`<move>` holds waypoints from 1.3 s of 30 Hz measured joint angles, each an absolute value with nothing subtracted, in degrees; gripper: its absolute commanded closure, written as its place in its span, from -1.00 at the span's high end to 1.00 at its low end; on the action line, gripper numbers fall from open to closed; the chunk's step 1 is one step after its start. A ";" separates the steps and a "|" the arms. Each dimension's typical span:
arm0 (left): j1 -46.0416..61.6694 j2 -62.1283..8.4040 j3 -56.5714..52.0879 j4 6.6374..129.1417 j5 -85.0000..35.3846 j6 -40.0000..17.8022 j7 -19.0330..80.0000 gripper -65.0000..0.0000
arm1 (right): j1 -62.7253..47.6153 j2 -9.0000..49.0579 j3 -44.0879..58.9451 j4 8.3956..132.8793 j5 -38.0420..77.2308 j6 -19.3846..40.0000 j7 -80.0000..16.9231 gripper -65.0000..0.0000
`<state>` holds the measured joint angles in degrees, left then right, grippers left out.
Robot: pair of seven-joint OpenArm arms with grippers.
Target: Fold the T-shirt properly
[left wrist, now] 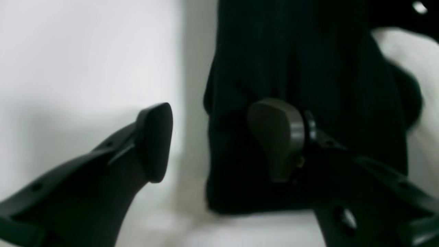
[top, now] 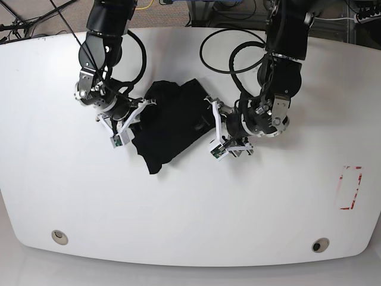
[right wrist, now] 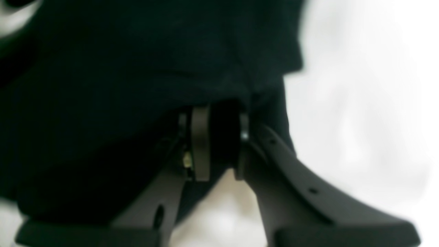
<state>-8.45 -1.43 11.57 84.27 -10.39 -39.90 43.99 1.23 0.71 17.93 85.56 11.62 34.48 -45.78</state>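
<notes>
T-shirt point(top: 169, 125): black, bunched on white surface point(top: 190, 208).
Right gripper point(right wrist: 219, 144): jaws clamped on T-shirt edge.
Left gripper point(left wrist: 219, 137): jaws wide, holding nothing, one finger over cloth.

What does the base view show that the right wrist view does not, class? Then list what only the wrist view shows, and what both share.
Only the base view: the whole white table, the left claw at the shirt's opposite edge, cables, and a red rectangle marked near the table's edge.

Only the right wrist view: close up, the right claw pinching a fold of cloth between its pads.

Both: the black T-shirt, bunched rather than flat, and the right claw at its edge.
</notes>
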 measured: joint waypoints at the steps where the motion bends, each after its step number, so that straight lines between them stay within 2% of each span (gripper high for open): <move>1: -7.40 -1.50 11.44 86.06 -10.26 -39.86 44.23 0.17 | 2.00 0.82 17.93 84.97 11.27 34.50 -46.17 -0.69; 10: -2.04 -1.15 11.66 94.17 -10.33 -39.92 49.45 0.17 | 8.93 3.53 11.20 78.13 10.66 34.33 -46.44 -0.69; 24: -2.92 -0.30 11.20 97.71 -10.28 -39.97 51.51 0.17 | 12.80 1.78 6.00 74.63 10.39 34.11 -45.25 -0.69; 36: -11.05 0.93 7.05 101.32 -10.07 -39.92 51.31 0.19 | 11.03 6.00 6.72 89.32 10.74 34.35 -46.44 -0.69; 39: -12.62 2.57 7.35 100.79 -10.20 -39.94 51.18 0.32 | 9.13 7.42 7.31 93.06 10.70 34.33 -47.05 -0.69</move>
<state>-12.62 2.57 7.35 100.79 -10.20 -39.94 51.18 9.13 7.42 7.31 93.06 10.70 34.33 -47.05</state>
